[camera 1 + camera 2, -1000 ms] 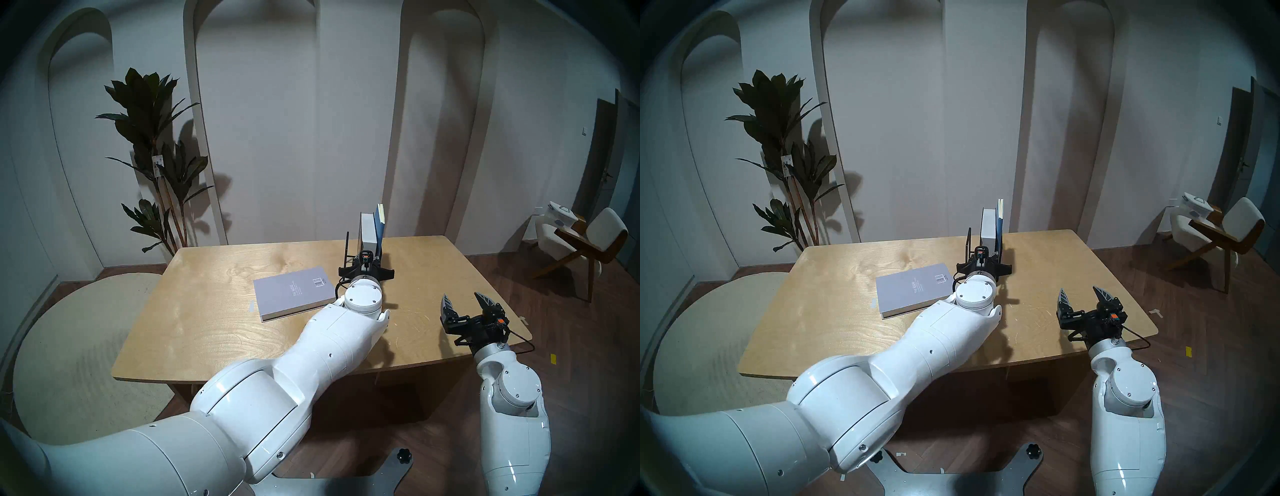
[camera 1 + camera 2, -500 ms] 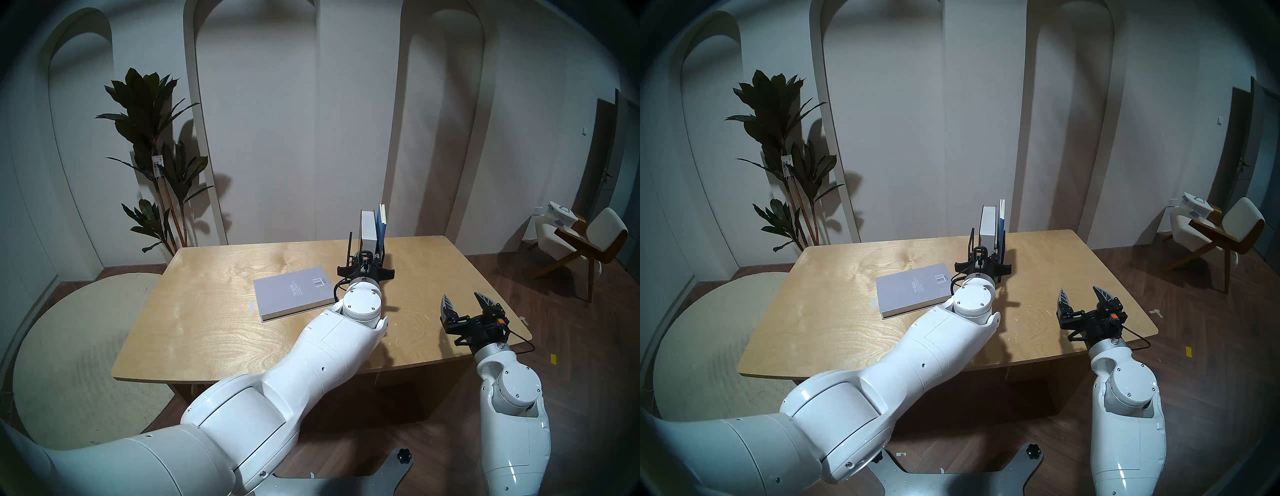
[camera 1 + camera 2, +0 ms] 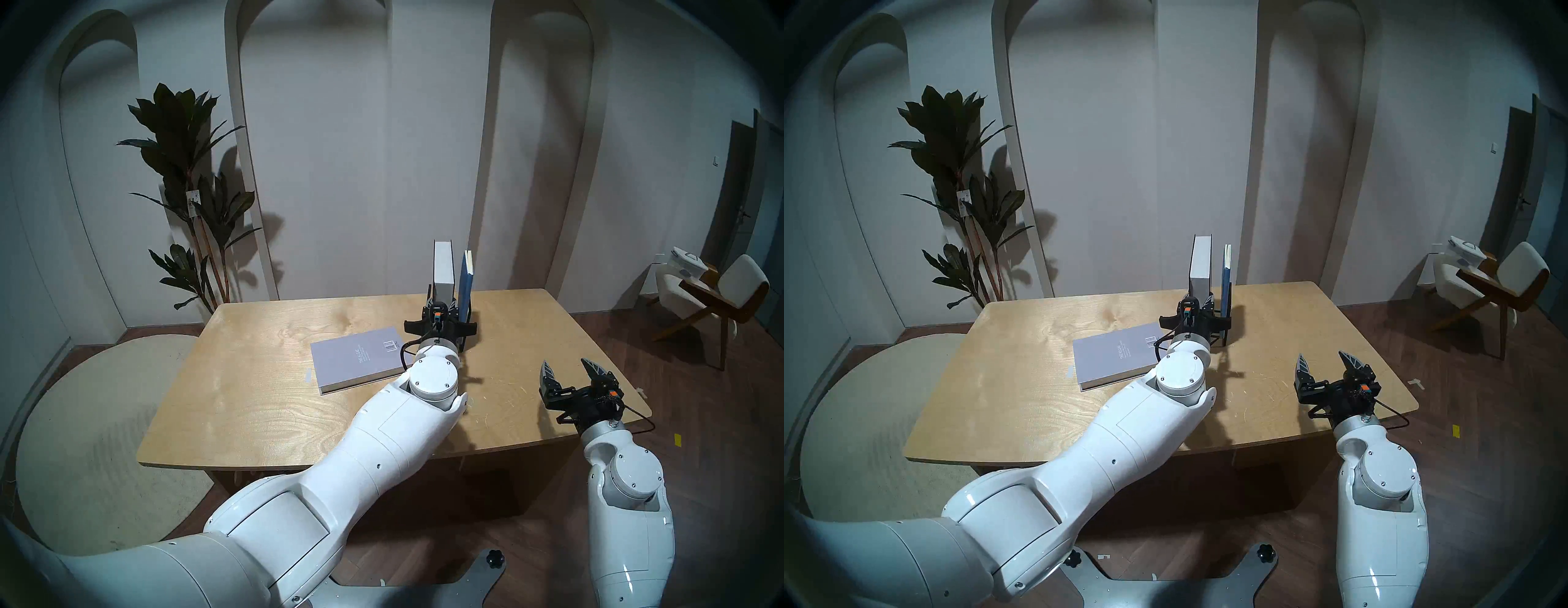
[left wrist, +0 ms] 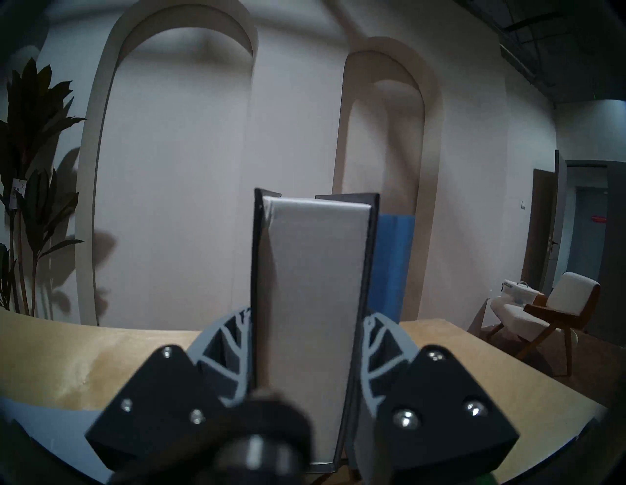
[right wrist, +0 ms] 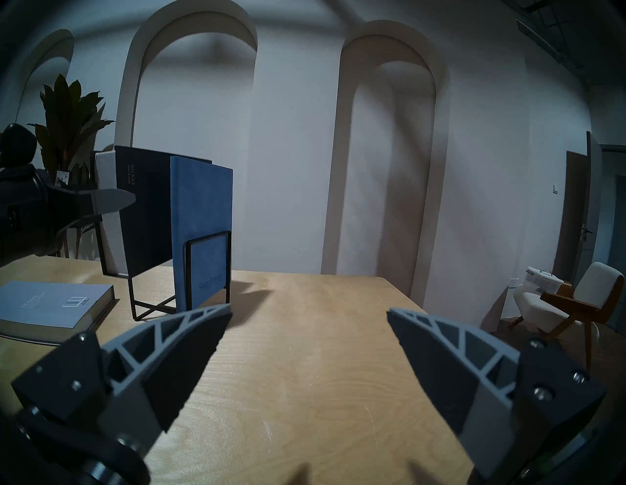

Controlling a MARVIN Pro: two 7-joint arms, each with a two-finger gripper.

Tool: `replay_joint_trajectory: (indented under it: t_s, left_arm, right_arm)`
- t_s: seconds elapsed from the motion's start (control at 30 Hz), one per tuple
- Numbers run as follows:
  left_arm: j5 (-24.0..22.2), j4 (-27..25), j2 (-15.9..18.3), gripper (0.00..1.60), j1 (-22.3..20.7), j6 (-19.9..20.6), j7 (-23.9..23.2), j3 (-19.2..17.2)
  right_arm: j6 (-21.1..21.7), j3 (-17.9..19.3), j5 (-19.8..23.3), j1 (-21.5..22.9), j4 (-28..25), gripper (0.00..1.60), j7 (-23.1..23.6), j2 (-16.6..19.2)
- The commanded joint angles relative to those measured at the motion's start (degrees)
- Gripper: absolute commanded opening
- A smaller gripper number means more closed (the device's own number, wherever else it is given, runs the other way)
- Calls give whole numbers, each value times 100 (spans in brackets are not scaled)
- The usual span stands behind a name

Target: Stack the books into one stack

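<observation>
The thick black book [image 3: 444, 271] stands upright with its white page edge toward me, and my left gripper [image 3: 441, 308] is shut on its lower end. In the left wrist view the fingers [image 4: 230, 338] press both covers of this black book [image 4: 311, 288]. It hangs raised, a gap apart from the blue notebook [image 3: 466, 280], which stands upright in the black wire rack [image 5: 206, 271]. The pale grey-lavender book [image 3: 356, 361] lies flat on the table, left of the rack. My right gripper [image 3: 566, 363] is open and empty over the table's right front edge.
The wooden table [image 3: 263, 403] has its front edge close to my arms. A potted plant [image 3: 191, 191] stands behind its far left corner. A chair [image 3: 712, 297] stands on the floor at the right.
My left gripper has lifted the black book up and to the left, away from the blue notebook. The right arm has not moved.
</observation>
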Motion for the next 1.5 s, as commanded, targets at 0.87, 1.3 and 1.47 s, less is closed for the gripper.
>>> replay_joint_trajectory:
  t_s: [0.87,1.3,1.47]
  left_arm:
    - [2395,-2337,2114,0,1180,-978,1177,-277]
    - [4037,-2443,3095,0,1900,-983,1623,-443]
    - [4748,-2359,3436,0,2003,-970,1697,-522]
  right_arm:
    - [-32,-25,40,45,-25,160,-14,55]
    - [-31,-36,62,55,11,160,-21,79]
    - [-33,-41,70,59,21,160,-24,89]
